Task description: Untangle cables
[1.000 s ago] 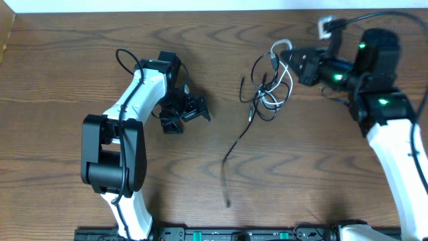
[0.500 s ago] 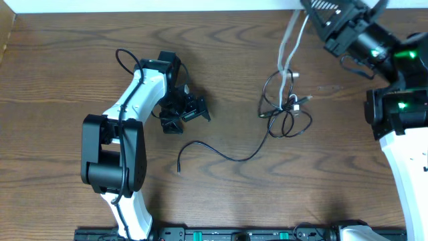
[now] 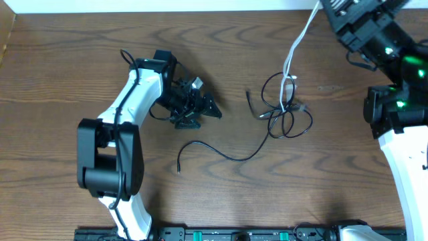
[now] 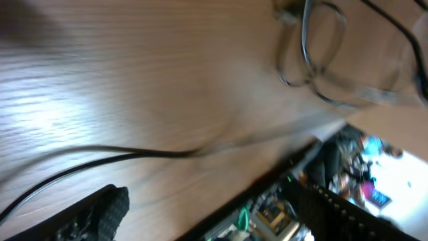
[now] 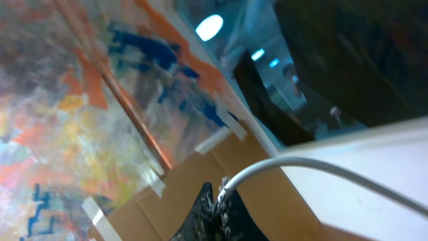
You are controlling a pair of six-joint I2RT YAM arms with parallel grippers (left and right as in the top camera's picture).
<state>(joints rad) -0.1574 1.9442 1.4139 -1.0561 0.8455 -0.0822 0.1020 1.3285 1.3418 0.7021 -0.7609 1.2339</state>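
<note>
The cables lie right of centre. The short white cable (image 3: 294,47) runs taut from my right gripper (image 3: 326,5) at the far edge down into a knot of black cable loops (image 3: 286,115). In the right wrist view the fingers (image 5: 215,204) are shut on the white cable, raised off the table. One long black cable (image 3: 224,155) trails from the knot to the left and ends near the middle. My left gripper (image 3: 202,114) hovers open left of the knot. Its wrist view shows the black cable (image 4: 100,157) ahead of the fingers and the loops (image 4: 314,60) farther off.
The wooden table's far edge (image 3: 167,13) meets a white wall. A cardboard piece (image 3: 5,37) sits at the far left corner. A black equipment rail (image 3: 234,234) runs along the near edge. The left arm (image 3: 127,107) spans the table's left side.
My right gripper has lifted the white cable up and toward the far edge, dragging the knot to the right. The long black cable's free end swung left. My left gripper moved right, closing slightly.
</note>
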